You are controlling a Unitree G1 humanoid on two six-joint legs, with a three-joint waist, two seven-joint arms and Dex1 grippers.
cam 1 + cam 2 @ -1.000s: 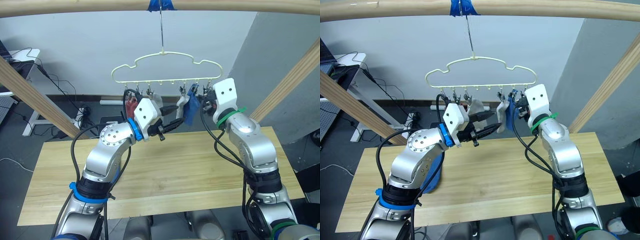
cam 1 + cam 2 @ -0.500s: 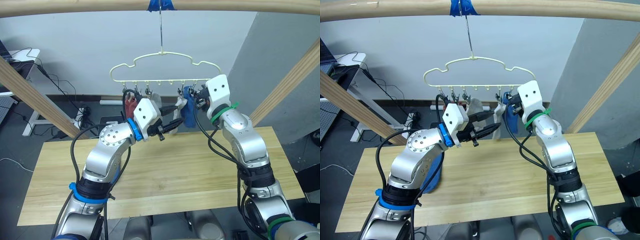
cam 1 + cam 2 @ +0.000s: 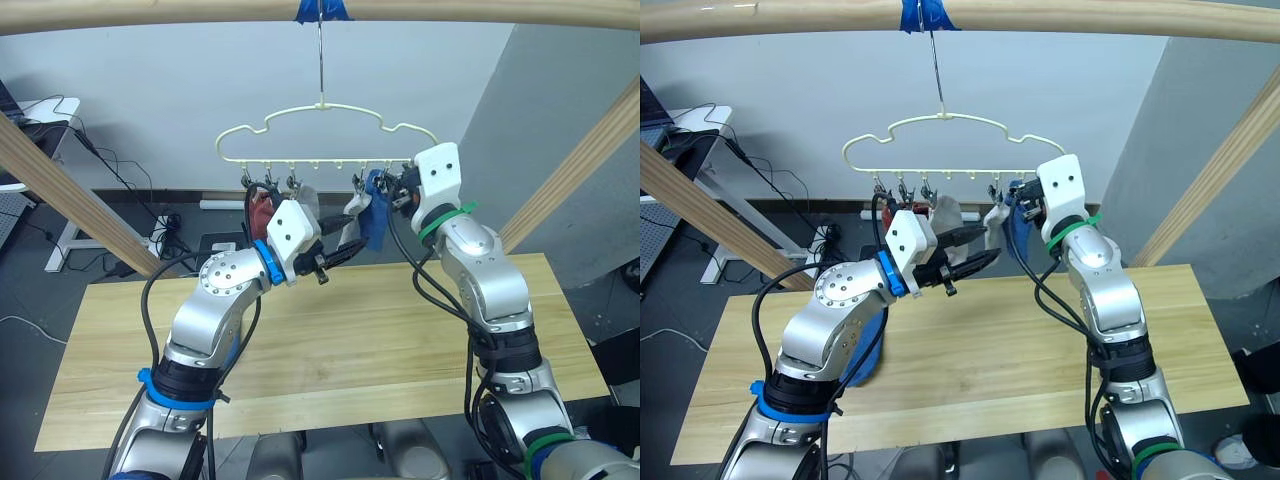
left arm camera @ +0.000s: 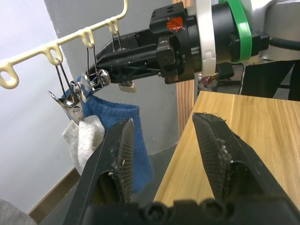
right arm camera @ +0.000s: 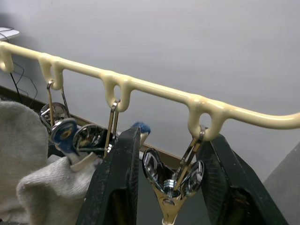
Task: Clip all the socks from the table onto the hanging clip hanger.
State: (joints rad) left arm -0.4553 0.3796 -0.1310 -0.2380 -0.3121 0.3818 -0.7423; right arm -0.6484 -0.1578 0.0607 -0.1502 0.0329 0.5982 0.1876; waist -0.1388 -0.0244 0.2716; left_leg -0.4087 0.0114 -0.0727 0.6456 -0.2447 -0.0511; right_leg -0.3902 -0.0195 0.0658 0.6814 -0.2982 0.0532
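Note:
The pale yellow-green clip hanger (image 3: 322, 104) hangs on its hook above the far edge of the table (image 3: 330, 340). Clipped along its bar are socks: a rust red one (image 3: 262, 210), a light grey one (image 3: 308, 200), another grey one (image 4: 86, 138) and a blue one (image 3: 375, 218). My right gripper (image 5: 173, 140) is raised to the bar's right end, open, its fingers on either side of a bare silver clip (image 5: 172, 180). Just below the grey and blue socks, my left gripper (image 4: 161, 122) is open and holds nothing. A blue sock shows on the left of the tabletop, partly behind my left arm.
A round wooden beam with blue tape (image 3: 320, 10) carries the hanger's hook. Slanted wooden posts stand at the left (image 3: 70, 190) and right (image 3: 580, 160). Behind the table, on the left, are a desk and floor cables (image 3: 110, 170).
The right gripper has risen and moved left to the bar's end clip. The hanger and its socks have swung slightly left. The left gripper has hardly moved.

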